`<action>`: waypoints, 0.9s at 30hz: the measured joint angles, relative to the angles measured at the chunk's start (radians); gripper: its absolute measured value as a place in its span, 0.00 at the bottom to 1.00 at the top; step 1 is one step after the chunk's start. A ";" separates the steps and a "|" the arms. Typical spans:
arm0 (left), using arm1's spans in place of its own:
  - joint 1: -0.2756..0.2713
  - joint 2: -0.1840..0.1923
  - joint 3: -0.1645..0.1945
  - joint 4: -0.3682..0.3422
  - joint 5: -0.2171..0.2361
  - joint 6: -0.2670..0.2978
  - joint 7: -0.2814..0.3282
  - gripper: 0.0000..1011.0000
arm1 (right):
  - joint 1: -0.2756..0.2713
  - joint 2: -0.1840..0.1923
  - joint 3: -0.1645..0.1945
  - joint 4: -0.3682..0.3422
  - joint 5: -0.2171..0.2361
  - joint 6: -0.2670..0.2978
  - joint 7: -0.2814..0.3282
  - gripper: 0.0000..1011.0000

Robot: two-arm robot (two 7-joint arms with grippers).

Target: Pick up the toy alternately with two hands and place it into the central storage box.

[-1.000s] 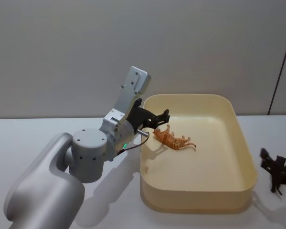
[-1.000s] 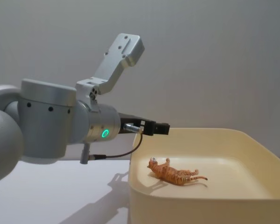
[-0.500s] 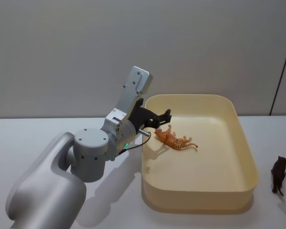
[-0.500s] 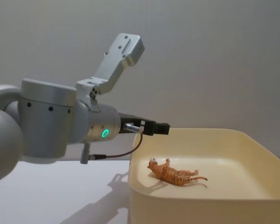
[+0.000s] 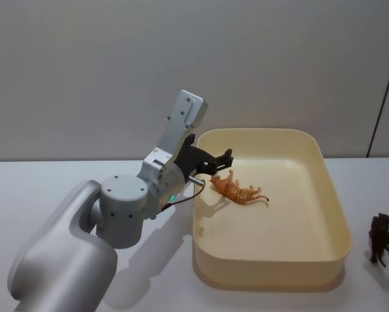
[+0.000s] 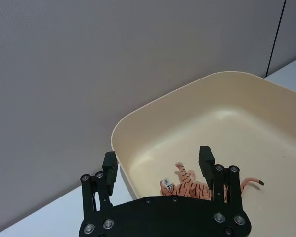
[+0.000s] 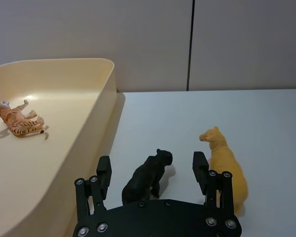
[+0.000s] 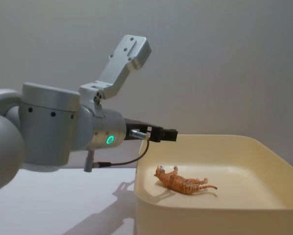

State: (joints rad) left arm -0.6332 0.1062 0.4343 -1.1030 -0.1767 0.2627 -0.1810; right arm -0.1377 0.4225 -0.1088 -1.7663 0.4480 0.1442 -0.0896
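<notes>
Toy tiger point(image 5: 238, 189) lies on its side inside the central storage box point(image 5: 272, 273), near its left wall. Left gripper point(image 6: 157, 158) hovers above it, spread and empty. On the bench point(image 7: 266, 128) right of the box, a black animal figure point(image 7: 147, 180) shows between the spread fingers of the right gripper point(image 7: 152, 163), just beside a yellow figure point(image 7: 226, 165).

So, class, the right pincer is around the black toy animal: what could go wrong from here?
The yellow toy animal stands right beside the open right pincer, so closing on the black toy animal might knock it over. The left pincer hangs open over the storage box near the toy tiger, so the arms could crowd at the drop.
</notes>
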 joint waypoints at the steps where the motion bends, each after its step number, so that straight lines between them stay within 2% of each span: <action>1: 0.000 0.000 0.000 0.000 0.000 0.000 0.000 0.99 | 0.007 -0.004 -0.003 0.006 -0.003 0.003 0.002 0.99; 9: 0.000 0.000 0.000 0.000 0.000 0.000 0.000 0.99 | 0.077 -0.050 -0.031 0.079 -0.051 0.048 0.018 0.99; 18: 0.000 0.000 0.000 0.000 0.000 0.000 0.000 0.99 | 0.125 -0.087 -0.053 0.133 -0.091 0.089 0.017 0.98; 27: 0.000 0.000 0.000 0.000 0.000 0.000 0.000 0.99 | 0.152 -0.109 -0.065 0.164 -0.113 0.112 0.013 0.75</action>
State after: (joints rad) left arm -0.6331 0.1062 0.4343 -1.1031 -0.1767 0.2626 -0.1810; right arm 0.0138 0.3139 -0.1742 -1.6018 0.3345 0.2562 -0.0765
